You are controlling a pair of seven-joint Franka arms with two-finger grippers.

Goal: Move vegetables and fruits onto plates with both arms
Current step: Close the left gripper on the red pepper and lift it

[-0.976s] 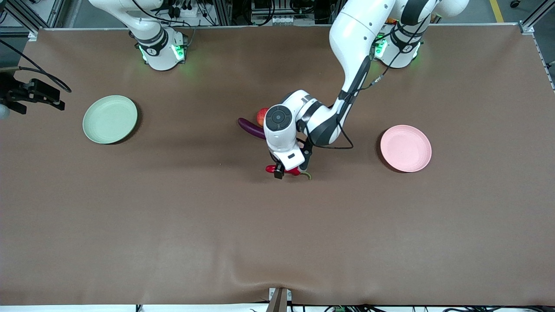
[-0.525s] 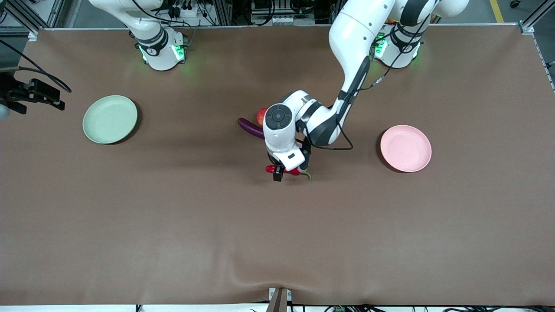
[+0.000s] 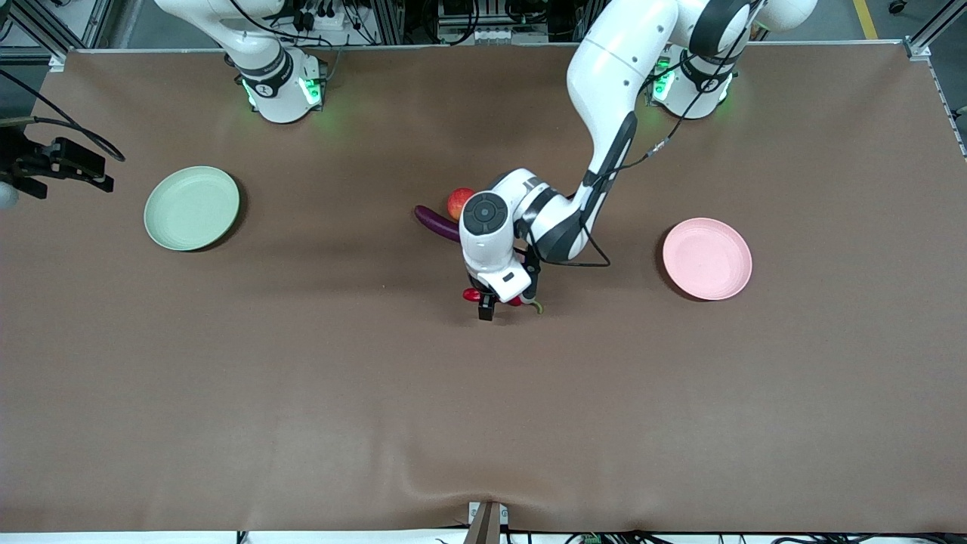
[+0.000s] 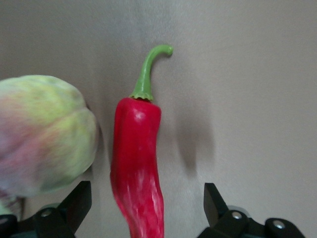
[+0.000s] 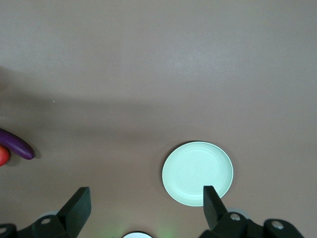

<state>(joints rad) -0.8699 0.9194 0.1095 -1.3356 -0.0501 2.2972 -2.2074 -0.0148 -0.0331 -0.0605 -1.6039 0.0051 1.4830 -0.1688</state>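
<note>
— What lies nearest the front camera?

— Bare brown table [image 3: 483, 423] to its edge. Then my left gripper [image 4: 147, 210], fingers spread wide, low over the red chili pepper [image 4: 137, 171], which lies flat between them, touching neither.

— What crowds it?

— The peach [image 4: 42, 134] sits just beside the pepper. Farther up lie the eggplant [image 3: 437, 223] and the apple [image 3: 458, 202], close together.

— And the plates?

— Pink plate [image 3: 707, 258] toward my left arm's end, green plate [image 3: 192, 208] toward the right arm's end, well apart, open cloth around both.

— Your other claw?

— My right gripper [image 5: 146, 213] waits high, fingers wide, holding nothing.
</note>
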